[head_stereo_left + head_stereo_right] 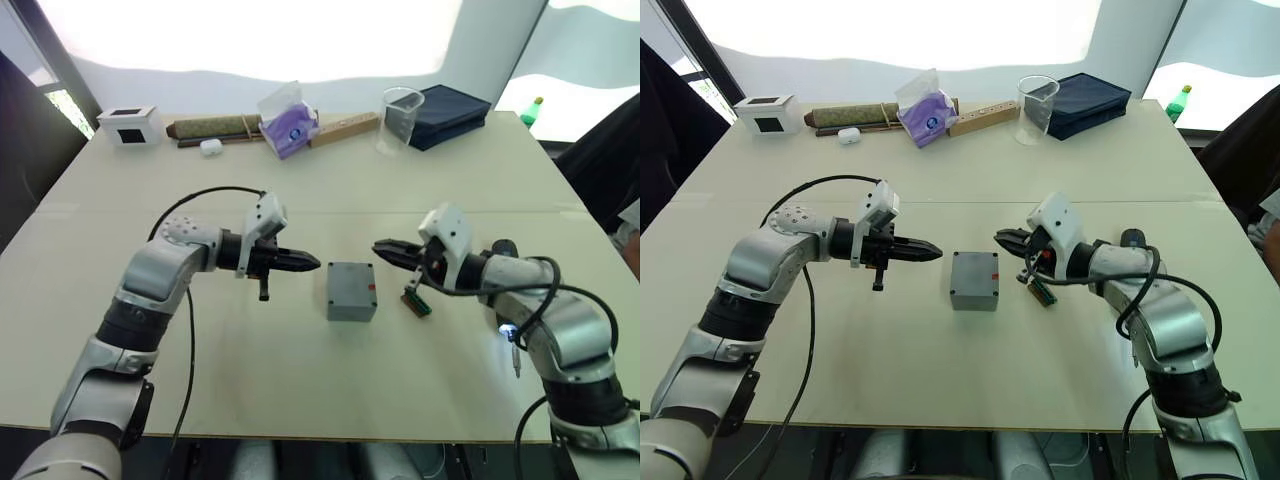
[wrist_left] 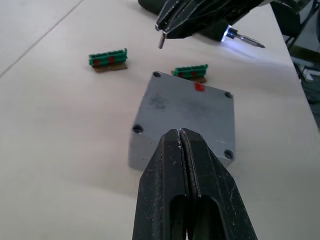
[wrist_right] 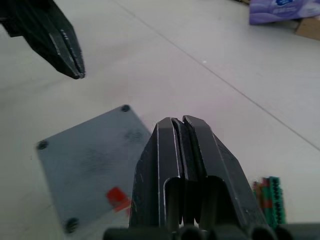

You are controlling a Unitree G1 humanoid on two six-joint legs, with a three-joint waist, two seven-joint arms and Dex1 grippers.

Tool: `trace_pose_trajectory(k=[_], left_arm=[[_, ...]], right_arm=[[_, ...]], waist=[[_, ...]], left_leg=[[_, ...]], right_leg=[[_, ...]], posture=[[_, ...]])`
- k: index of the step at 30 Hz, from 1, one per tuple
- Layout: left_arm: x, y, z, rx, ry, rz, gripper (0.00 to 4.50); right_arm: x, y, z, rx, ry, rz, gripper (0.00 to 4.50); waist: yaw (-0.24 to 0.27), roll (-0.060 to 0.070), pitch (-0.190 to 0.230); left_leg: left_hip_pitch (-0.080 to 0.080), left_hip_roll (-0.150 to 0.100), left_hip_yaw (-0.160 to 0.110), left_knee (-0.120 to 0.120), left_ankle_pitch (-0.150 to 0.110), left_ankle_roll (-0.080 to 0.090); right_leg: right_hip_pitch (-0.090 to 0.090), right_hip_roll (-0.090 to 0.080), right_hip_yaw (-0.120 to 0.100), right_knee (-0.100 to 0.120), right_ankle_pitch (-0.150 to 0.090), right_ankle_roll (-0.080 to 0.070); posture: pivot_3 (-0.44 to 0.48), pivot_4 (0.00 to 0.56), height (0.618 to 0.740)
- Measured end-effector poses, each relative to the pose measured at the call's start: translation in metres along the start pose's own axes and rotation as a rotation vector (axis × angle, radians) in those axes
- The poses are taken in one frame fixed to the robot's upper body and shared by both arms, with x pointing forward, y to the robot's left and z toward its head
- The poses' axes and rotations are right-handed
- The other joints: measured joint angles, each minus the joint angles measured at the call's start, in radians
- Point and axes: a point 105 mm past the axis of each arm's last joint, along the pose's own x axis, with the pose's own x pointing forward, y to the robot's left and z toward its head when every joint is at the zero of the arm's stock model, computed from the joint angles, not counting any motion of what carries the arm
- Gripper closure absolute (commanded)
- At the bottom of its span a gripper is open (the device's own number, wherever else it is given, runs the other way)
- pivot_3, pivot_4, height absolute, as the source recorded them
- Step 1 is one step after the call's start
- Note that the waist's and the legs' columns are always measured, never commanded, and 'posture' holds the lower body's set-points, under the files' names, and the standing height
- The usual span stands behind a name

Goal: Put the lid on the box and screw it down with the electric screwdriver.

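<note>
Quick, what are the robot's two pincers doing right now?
Left pincer: shut, holding nothing.
Right pincer: shut, holding a small screw.

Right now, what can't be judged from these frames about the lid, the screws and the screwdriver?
- Lid versus box: the seam between them is too fine to make out.
- Screws: corner holes look dark; too small to tell.
- Electric screwdriver: the lit tip shows; the right arm hides part of its body.

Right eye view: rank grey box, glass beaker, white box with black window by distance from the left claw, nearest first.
1. Grey box, just off the left claw tips, table centre.
2. Glass beaker, far edge, right of centre.
3. White box with black window, far edge, robot's left.
</note>
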Motion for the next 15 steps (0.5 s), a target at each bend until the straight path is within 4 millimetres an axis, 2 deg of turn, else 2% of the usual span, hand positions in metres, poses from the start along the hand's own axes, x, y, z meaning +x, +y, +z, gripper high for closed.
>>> trace_pose_trajectory(k=[7,15], left_arm=[[0.003,0.001,-0.001,-0.003,-0.007,0.01,4.5],[0.005,0.005,-0.006,0.0,0.0,0.014,4.5]], right_arm=[[0.002,0.003,-0.006,0.022,0.012,-0.017,4.4],[0.006,-0.004,-0.015,0.027,0.034,-0.05,4.4]], waist=[[-0.001,0.0,0.0],[0.0,0.0,0.0]], left_leg=[[0.0,0.0,0.0,0.0,0.0,0.0],[0.0,0.0,0.0,-0.001,0.0,-0.001]], right_leg=[[0.0,0.0,0.0,0.0,0.0,0.0],[0.0,0.0,0.0,0.0,0.0,0.0]], posture=[[0.0,0.15,0.74],[0.0,0.15,0.74]])
